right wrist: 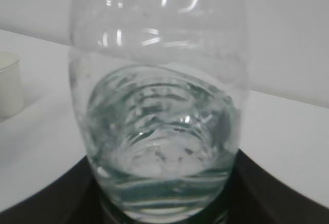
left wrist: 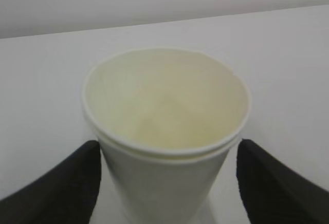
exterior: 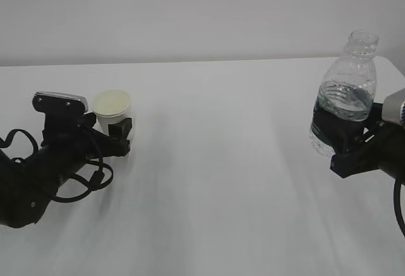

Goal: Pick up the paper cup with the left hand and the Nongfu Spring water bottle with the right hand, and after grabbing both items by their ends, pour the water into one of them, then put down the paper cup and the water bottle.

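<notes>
Desk point(exterior: 209, 181): white, plain surface, carrying the paper cup; its far edge meets a pale wall.

Left hand point(exterior: 38, 175): black arm with looped cables and a silver-grey box at the wrist, lying low over the desk near the left edge. Its gripper point(exterior: 117, 130) stands spread wide, one finger on each side of the paper cup's lower body; in the left wrist view the fingers point(left wrist: 56, 188) sit just beside the cup wall, and contact cannot be told.

Right hand point(exterior: 373, 152): black arm with a silver-grey box, entering at the right edge. Its gripper point(exterior: 338, 140) is clenched round the lower body of the bottle.

Nongfu Spring water bottle point(exterior: 348, 92): clear ribbed plastic, capless neck up, roughly upright with a slight tilt, held at the desk's right edge; its base is off the desk.

Water point(right wrist: 162, 147): clear, filling about the lower half of the bottle.

Paper cup point(exterior: 114, 114): white, rolled rim, cream inside, upright near the desk's left edge, well apart from the bottle.
</notes>
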Available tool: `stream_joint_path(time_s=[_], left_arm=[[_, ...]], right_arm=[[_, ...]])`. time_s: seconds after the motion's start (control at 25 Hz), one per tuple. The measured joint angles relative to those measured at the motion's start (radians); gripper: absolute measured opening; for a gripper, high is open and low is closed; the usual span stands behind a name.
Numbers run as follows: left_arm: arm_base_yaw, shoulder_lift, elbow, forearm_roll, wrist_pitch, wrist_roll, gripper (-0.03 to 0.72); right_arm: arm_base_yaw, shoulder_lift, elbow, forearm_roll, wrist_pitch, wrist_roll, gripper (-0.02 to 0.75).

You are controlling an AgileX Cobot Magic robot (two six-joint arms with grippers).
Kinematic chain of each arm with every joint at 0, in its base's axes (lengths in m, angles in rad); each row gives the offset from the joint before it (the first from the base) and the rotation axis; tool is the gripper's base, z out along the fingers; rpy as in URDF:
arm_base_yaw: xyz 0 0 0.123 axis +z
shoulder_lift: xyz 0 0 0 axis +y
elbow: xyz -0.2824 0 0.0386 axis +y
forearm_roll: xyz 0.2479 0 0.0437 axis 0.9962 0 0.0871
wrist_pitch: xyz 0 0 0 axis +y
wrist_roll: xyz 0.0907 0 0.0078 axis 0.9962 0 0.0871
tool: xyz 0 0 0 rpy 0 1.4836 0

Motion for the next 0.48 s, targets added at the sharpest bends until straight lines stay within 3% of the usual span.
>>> stream_joint_path(time_s=[0.48], left_arm=[[0.0, 0.051, -0.058, -0.014, 0.0, 0.0, 0.592]], right_arm=[[0.0, 0.0, 0.0, 0.017, 0.0, -0.002, 0.427]])
